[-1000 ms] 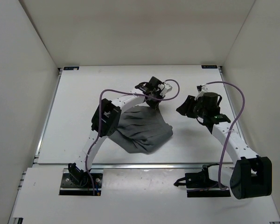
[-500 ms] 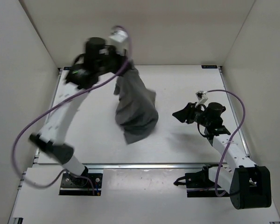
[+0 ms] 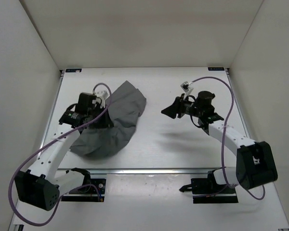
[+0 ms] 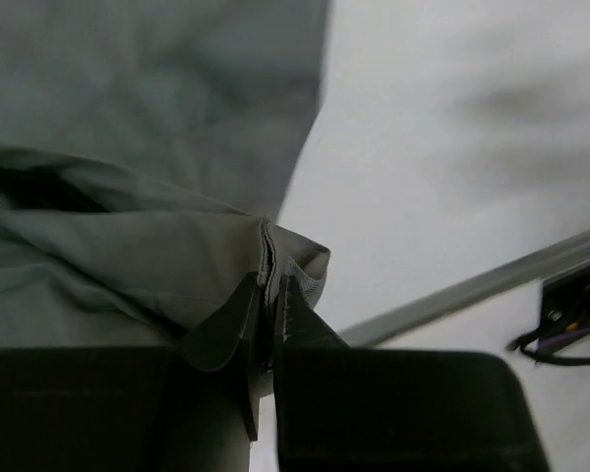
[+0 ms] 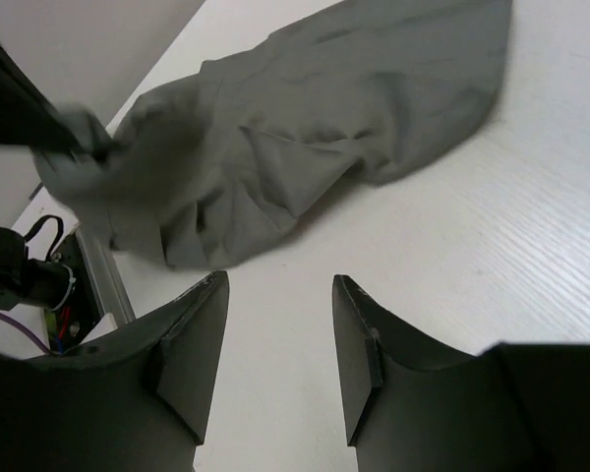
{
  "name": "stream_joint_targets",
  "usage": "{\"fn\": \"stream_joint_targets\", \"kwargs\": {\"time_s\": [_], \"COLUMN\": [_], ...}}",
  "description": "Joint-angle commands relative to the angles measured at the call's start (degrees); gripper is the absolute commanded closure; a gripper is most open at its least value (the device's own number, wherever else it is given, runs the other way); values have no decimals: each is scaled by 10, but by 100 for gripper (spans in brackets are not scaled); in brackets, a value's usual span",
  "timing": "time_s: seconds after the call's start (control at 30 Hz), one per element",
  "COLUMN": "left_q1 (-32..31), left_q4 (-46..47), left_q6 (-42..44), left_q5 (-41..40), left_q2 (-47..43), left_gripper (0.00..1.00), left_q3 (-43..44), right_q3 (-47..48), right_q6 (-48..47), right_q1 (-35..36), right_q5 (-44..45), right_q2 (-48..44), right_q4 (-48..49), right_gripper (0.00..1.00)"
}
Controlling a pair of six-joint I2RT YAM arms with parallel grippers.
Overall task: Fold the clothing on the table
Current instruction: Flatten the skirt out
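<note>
My left gripper [image 4: 270, 287] is pinched shut on a folded edge of the grey skirt [image 3: 120, 115] — the cloth stands up in a narrow ridge between the two dark fingers. The skirt lies crumpled on the left half of the white table [image 3: 183, 144], stretching from a far corner by the middle down toward the near-left side. My right gripper [image 5: 275, 344] hangs over bare tabletop to the right of the skirt, not touching it — fingers parted, nothing between them.
</note>
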Motion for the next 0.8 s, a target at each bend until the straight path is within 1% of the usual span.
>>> {"fn": "stream_joint_targets", "kwargs": {"time_s": [0.0, 0.03, 0.1, 0.13, 0.17, 0.2, 0.23, 0.27, 0.3, 0.33, 0.37, 0.4, 0.43, 0.47, 0.5, 0.57, 0.6, 0.63, 0.67, 0.7, 0.77], "left_q1": [14, 28, 32, 29, 33, 24, 22, 24, 31, 30, 32, 31, 35, 30, 29, 32, 32, 37, 35, 34, 37], "left_q4": [-37, -36, -46, -46, -48, -45, -43, -44, -41, -42, -44, -48, -46, -44, -46, -39, -37, -44, -40, -43, -43], "left_q6": [-46, -47, -49, -50, -53, -58, -61, -68, -73, -73, -71, -81, -82, -89, -94, -98, -97, -97, -97, -93, -89], "left_q5": [-27, -19, -26, -25, -29, -25, -21, -19, -11, -5, -2, -3, 0, -4, 0, -4, 3, -2, -3, -5, -7], "left_q2": [-56, -67, -75, -84, -88, -94, -101, -110, -120, -126, -134, -144, -149, -156, -163, -171, -174, -176, -176, -174, -173], "left_gripper": [100, 100, 100, 100, 100, 100, 100, 100, 100, 100, 100, 100, 100, 100, 100, 100, 100, 100, 100, 100, 100], "left_q3": [-53, -67, -80, -88, -96, -101, -115, -123, -135, -142, -149, -157, -161, -169, -179, -185, -190, -193, -189, -190, -189], "right_q3": [76, 106, 155, 195, 216, 276, 339, 406, 439, 506, 576, 609, 669, 726, 752, 858, 908, 933, 972, 986, 970], "right_q6": [-44, -58, -71, -84, -101, -109, -121, -139, -152, -159, -171, -186, -193, -218, -235, -262, -269, -283, -296, -305, -319], "right_q1": [45, 67, 97, 115, 139, 144, 158, 163, 169, 177, 186, 193, 197, 202, 207, 218, 224, 228, 234, 236, 244], "right_q5": [6, 9, 31, 39, 52, 62, 71, 78, 81, 81, 89, 96, 105, 115, 131, 147, 169, 182, 196, 202, 200], "right_q2": [58, 74, 151, 197, 222, 273, 329, 356, 406, 454, 479, 518, 556, 573, 605, 659, 686, 714, 726, 742, 747], "right_q4": [-18, -33, -51, -69, -98, -112, -148, -182, -217, -232, -273, -302, -321, -352, -374, -425, -460, -479, -512, -526, -521], "right_gripper": [57, 57, 55, 56, 56, 56, 57, 58, 58, 58, 57, 52, 49, 38, 33, 31, 28, 26, 22, 17, 13]}}
